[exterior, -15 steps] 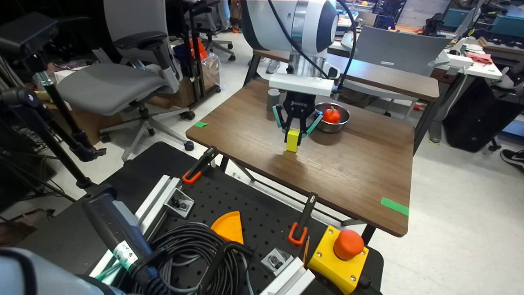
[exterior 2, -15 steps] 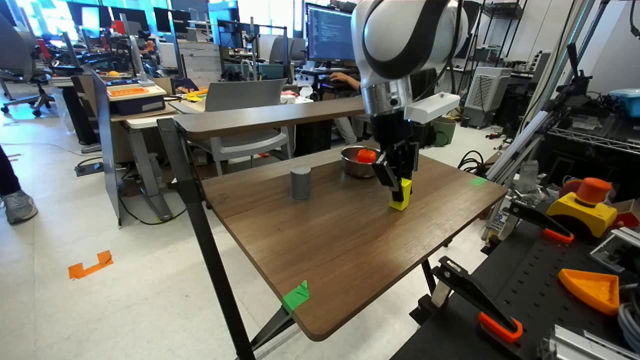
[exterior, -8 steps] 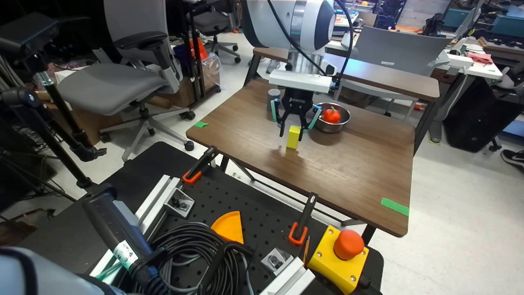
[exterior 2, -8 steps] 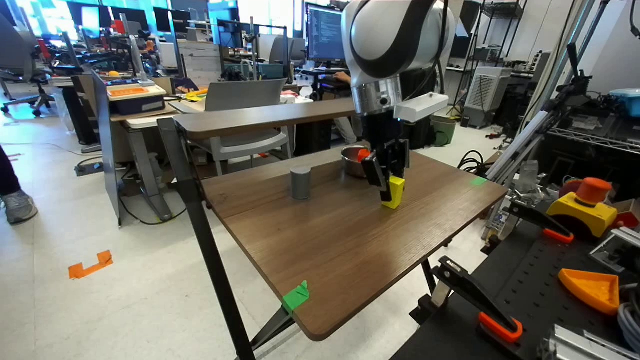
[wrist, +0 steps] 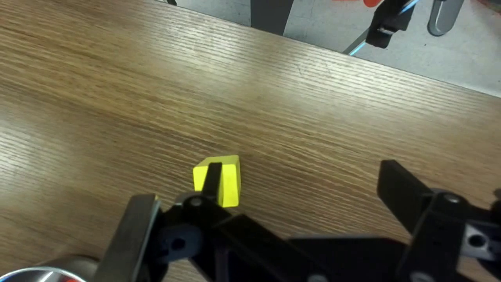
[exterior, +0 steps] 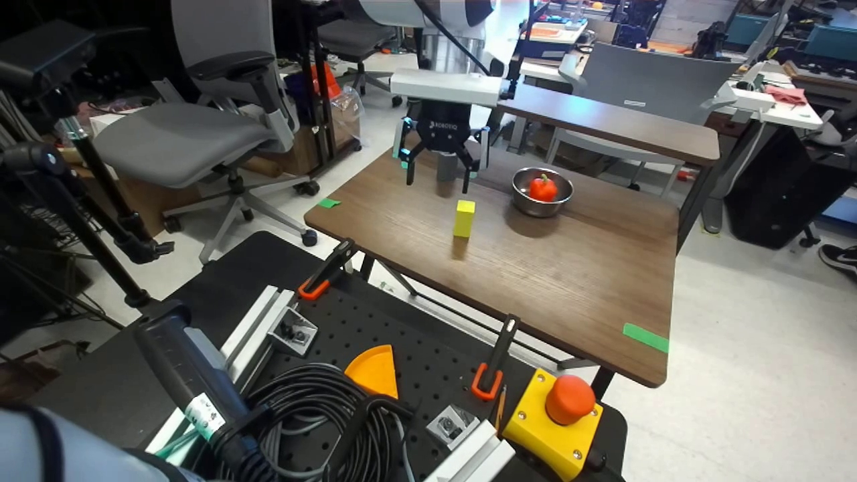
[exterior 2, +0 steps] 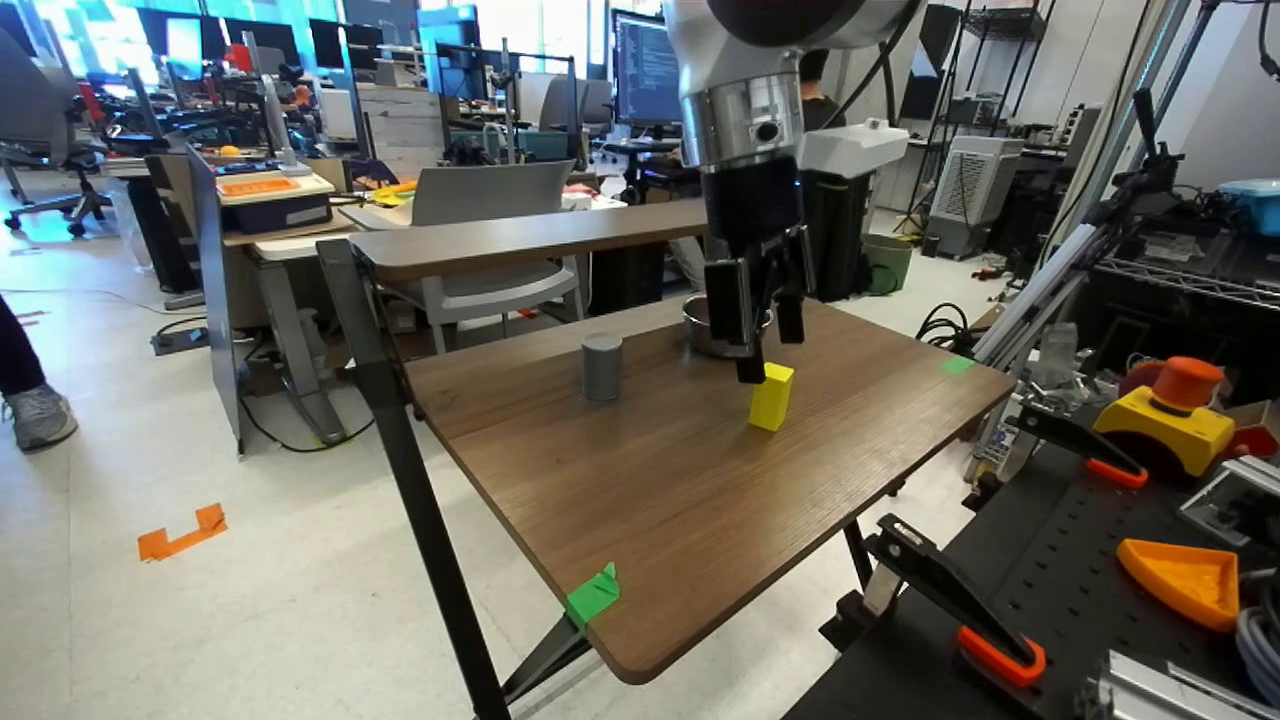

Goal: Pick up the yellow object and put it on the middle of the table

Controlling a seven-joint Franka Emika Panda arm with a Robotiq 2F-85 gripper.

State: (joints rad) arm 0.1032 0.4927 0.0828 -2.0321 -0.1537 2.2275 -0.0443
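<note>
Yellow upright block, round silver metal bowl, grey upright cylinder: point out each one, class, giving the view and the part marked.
Yellow upright block [exterior: 463, 223], in an exterior view: side facing the camera.
Round silver metal bowl [exterior: 537, 209], in an exterior view: outer wall.
Grey upright cylinder [exterior 2: 601, 370], in an exterior view: curved side.

There is one bench [exterior: 589, 281], with two strips of green tape [exterior: 646, 337]. One yellow rectangular block [exterior: 464, 219] is there, one grey cylinder [exterior 2: 601, 368], one metal bowl [exterior: 535, 209] and one red bell pepper [exterior: 543, 189]. The claw [exterior: 438, 186] is single and has two fingers [wrist: 403, 196]. There are two clamps [exterior: 499, 349] with orange-red parts, plus one emergency-stop box [exterior: 543, 427], bearing one red button [exterior: 570, 399], and one orange wedge-shaped piece [exterior: 375, 371].
</note>
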